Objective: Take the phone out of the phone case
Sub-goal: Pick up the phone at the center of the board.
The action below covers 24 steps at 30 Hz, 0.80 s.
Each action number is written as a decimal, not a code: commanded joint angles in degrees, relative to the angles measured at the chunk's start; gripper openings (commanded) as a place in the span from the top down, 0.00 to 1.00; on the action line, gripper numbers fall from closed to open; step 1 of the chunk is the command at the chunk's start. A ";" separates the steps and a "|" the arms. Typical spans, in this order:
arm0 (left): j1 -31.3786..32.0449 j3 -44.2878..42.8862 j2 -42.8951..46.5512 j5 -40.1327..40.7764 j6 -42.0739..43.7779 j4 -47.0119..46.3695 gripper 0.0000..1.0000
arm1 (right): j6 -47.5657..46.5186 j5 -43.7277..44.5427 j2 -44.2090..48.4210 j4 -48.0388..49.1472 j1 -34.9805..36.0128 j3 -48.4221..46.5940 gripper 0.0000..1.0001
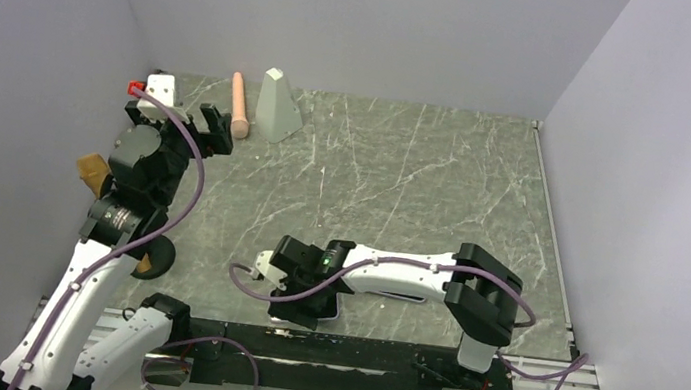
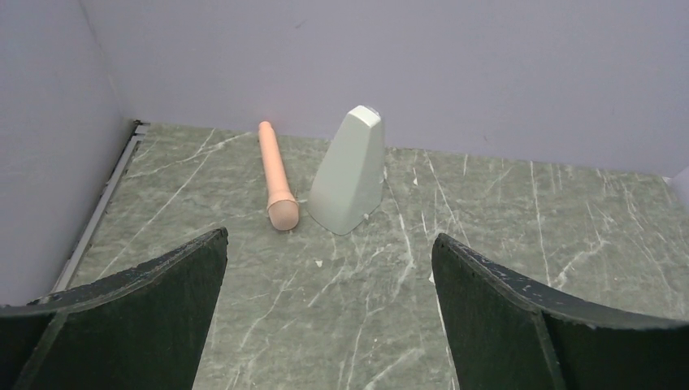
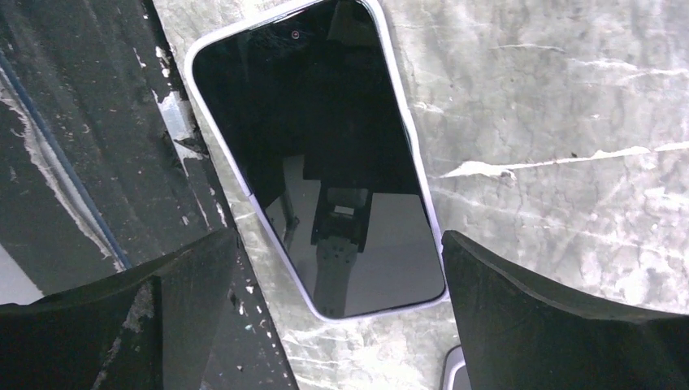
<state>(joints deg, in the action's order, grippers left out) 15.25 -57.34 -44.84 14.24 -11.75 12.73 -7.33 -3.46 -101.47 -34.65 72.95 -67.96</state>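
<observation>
Right gripper (image 3: 337, 244) hangs wide open over the phone (image 3: 325, 154), its fingers flanking one end and gripping nothing. Phone lies flat, screen up, dark glass mirroring the wrist above, and it sits inside the phone case (image 3: 414, 162), whose pale rim runs all round it. It rests at the near edge of the marble table (image 3: 569, 122), one long side running alongside the scuffed black strip (image 3: 97, 122). A pale curved edge peeks in below the right-hand finger; too little shows to say what it is. Over at the far left, the left gripper (image 2: 329, 244) is spread just as wide, empty, facing a peach rod (image 2: 276, 175) and a grey wedge block (image 2: 349, 175) standing just beside it near the back wall.
</observation>
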 commanded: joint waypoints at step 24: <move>0.13 0.20 -1.79 -0.62 -1.25 -1.61 0.01 | -1.36 3.73 -7.19 7.40 -0.37 1.91 0.28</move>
<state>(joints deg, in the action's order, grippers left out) 15.25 -57.34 -46.98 14.17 -11.94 12.91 -10.09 -3.09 -107.28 -32.53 73.17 -69.25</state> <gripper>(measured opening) 0.989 0.838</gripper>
